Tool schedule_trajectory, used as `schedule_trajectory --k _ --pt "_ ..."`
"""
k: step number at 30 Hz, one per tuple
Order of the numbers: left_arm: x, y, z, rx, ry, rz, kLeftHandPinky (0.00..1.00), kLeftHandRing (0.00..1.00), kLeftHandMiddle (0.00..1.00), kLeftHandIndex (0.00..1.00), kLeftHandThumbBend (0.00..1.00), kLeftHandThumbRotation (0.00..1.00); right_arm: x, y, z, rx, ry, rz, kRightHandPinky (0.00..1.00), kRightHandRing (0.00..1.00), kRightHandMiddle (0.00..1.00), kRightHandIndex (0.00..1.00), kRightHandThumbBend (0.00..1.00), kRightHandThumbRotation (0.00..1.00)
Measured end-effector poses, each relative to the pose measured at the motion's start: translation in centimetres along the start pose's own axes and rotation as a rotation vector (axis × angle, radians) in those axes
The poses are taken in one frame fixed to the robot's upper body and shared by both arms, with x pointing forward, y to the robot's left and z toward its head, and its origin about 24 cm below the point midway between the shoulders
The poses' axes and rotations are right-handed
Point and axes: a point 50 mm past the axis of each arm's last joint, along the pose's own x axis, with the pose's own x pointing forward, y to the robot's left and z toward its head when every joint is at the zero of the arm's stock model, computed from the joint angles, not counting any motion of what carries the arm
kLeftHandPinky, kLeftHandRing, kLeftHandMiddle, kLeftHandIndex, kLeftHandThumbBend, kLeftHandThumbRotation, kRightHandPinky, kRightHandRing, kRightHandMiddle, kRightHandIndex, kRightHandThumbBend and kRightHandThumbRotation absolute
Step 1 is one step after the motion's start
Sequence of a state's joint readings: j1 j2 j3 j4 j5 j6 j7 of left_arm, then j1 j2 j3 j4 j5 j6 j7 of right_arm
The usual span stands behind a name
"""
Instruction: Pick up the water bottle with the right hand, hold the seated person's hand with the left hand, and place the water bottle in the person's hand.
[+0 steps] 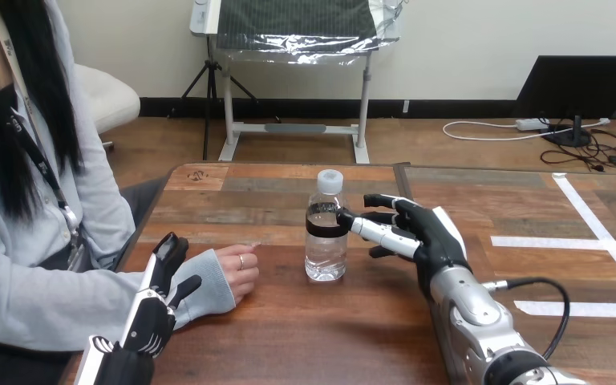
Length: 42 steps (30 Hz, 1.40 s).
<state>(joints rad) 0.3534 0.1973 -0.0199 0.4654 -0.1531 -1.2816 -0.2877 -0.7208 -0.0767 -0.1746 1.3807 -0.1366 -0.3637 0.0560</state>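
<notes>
Bottle (pixel 325 233) stands upright on the table (pixel 305 345); fingers (pixel 369 229) of the right hand (pixel 425 237) reach out almost straight to its dark band, one tip seemingly touching, none wrapped round it. Fingers (pixel 167 250) of the left hand (pixel 154 309) lie straight over the person's sleeve (pixel 208 289) at the wrist, gripping nothing. We see the person's hand (pixel 239 271) loosely closed on the table, near the bottle's left side, not touching it

Tally, as seen from the head camera: one table (pixel 289 337), one water bottle (pixel 326 258), two robot hands, entered as one left hand (pixel 156 309) and one right hand (pixel 427 237), one person's hand (pixel 237 273), and three strips of white tape (pixel 549 241).
</notes>
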Motion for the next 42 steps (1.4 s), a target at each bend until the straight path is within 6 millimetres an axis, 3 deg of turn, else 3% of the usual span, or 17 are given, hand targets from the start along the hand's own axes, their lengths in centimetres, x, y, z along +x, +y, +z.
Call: schedule_trajectory --k 19,42 --pt "0.0 0.1 -0.1 0.002 0.008 -0.002 0.9 1.0 1.0 1.0 1.0 0.55 -0.8 1.1 -1.7 0.107 0.006 0.088 0.93 0.99 0.96 1.0 1.0 0.45" --pt "0.0 0.6 -0.1 0.005 0.008 -0.011 0.91 1.0 1.0 1.0 1.0 0.56 -0.9 2.6 -1.7 0.174 -0.004 0.152 1.0 1.0 1.0 1.0 1.0 0.5"
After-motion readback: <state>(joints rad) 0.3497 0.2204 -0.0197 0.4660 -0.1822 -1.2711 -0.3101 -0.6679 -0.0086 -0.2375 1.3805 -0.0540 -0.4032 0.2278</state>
